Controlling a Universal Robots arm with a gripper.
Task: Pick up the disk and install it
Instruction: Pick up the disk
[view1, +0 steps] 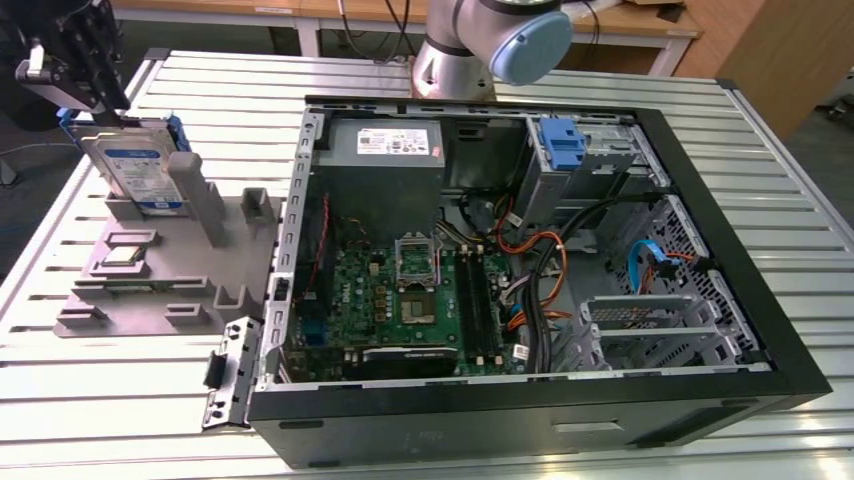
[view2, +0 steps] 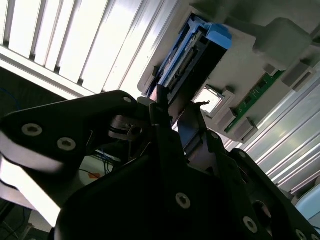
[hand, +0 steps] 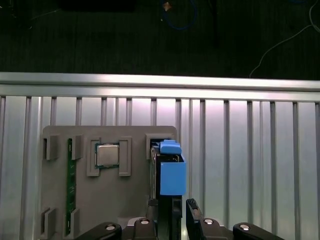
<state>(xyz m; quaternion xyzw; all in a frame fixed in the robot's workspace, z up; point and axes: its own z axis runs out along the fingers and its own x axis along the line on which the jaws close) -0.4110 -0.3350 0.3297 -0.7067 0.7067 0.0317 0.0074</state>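
Pincer (view1: 118, 115) at the disk (view1: 138, 170); I cannot tell if it grips.
Grey holder (view1: 147, 285), ten o'clock of the computer case (view1: 534, 425) in the exterior view, keeps it upright for taking.

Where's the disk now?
Exterior view's left: the disk stands on edge in the grey fixture beside the open computer case, the gripper at its top edge.

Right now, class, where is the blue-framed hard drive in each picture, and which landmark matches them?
Exterior view: the hard drive stands upright in the grey holder at the exterior view's left.
First wrist view: the hard drive is edge-on beside the square chip.
Second wrist view: the hard drive is edge-on, close to that chip.
Shared landmark: the square chip in the holder.
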